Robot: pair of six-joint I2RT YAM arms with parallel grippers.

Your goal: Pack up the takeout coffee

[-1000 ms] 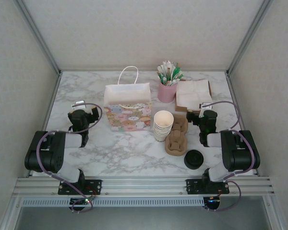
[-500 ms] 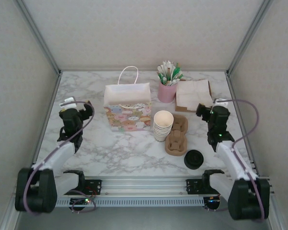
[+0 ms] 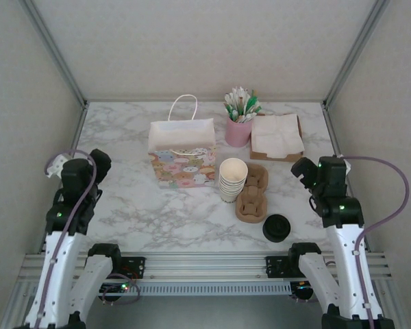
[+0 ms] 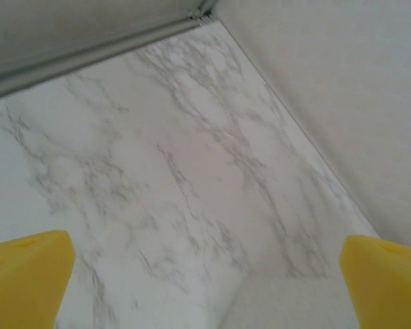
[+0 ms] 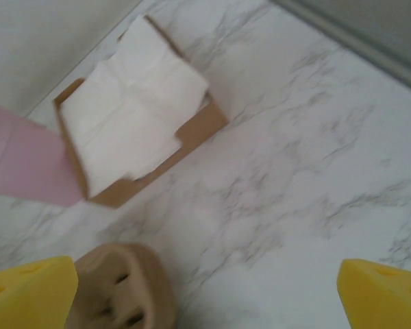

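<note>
Right wrist view: the pink cup (image 5: 20, 164) was cut off by the left edge; the cup carrier (image 5: 123, 288) was blurred and cropped at the bottom. The left gripper (image 4: 205, 281) and right gripper (image 5: 205, 295) had fingertips (image 5: 27, 291) cropped at the lower corners. From above, the pink cup's contents (image 3: 241, 104) were too small to identify.

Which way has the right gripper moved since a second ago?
Yes: the right gripper shifted right, away from the cup carrier, toward the right edge of the table.
</note>
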